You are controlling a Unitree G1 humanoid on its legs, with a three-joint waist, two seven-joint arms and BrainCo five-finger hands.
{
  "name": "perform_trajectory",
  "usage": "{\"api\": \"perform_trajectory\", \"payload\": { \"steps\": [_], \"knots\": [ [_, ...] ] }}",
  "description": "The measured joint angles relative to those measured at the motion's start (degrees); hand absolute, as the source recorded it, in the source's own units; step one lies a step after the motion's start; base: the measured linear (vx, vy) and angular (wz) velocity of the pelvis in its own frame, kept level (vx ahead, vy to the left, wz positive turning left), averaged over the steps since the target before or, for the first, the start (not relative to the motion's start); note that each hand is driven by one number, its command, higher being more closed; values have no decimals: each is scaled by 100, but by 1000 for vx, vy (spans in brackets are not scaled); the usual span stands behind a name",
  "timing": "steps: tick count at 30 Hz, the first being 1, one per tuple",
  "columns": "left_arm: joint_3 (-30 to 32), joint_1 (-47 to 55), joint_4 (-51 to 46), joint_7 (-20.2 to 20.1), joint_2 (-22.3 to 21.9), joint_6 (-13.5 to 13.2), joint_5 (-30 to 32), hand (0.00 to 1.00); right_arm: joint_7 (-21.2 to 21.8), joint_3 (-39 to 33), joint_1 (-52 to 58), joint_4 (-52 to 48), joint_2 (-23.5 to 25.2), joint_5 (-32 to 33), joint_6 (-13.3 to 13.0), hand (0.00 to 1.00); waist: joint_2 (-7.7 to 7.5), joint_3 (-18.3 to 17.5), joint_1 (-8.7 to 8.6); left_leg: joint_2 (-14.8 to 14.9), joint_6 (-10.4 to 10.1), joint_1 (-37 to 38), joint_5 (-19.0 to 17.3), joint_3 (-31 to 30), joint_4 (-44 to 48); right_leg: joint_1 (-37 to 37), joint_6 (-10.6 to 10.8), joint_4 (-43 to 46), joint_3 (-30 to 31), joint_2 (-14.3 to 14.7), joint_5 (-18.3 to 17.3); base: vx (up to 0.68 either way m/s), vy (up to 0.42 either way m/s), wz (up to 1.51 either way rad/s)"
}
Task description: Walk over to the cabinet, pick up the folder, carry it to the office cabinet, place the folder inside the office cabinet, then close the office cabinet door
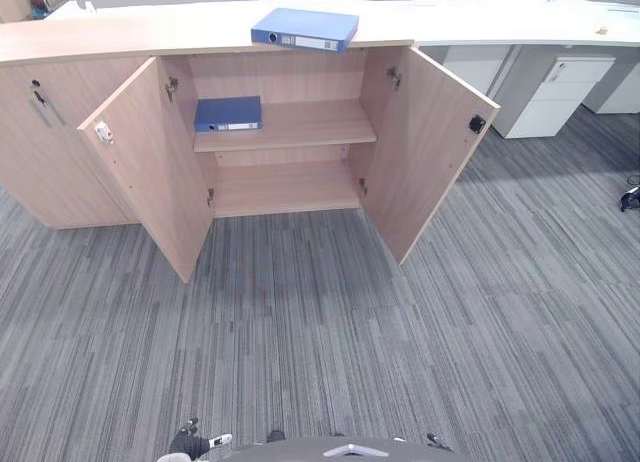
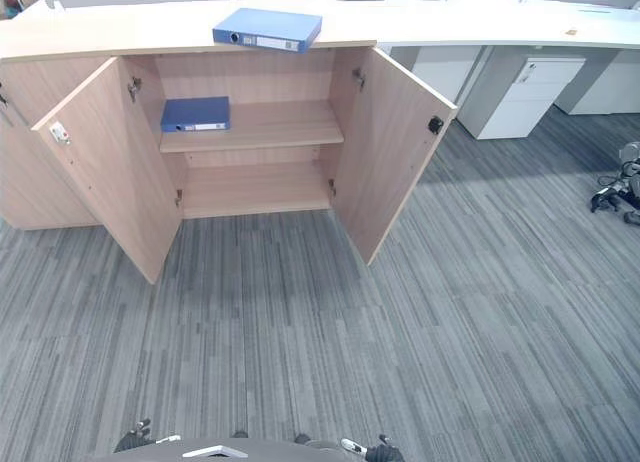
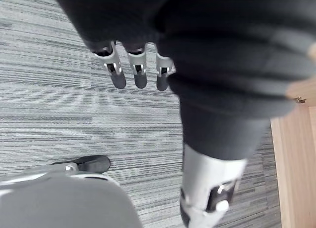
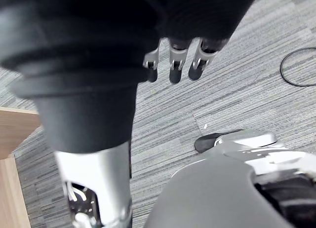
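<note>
This is an office. A low wooden cabinet (image 1: 300, 127) with both doors open stands on a grey striped carpet (image 1: 320, 332). One blue folder (image 1: 305, 28) lies on top of the cabinet, and a second blue folder (image 1: 228, 113) lies on its upper shelf. To the right of the cabinet a white tabletop (image 1: 500, 24) continues, with a white drawer unit (image 1: 550, 92) under it.

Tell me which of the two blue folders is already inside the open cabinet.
The darker blue folder, lying flat at the left end of the upper shelf. The other, lighter blue folder lies outside, on the cabinet's top.
</note>
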Motion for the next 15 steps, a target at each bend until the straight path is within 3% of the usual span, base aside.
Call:
{"api": "perform_trajectory", "payload": {
  "steps": [15],
  "knots": [
    [21,-31,3,30,-40,-23,-17,0,-82,-94,-256,0,24,-75,1,0,41,78,-16,30,-56,96,-9,173,-46,133,34,-220,53,26,116,-39,-16,-3]
  ]
}}
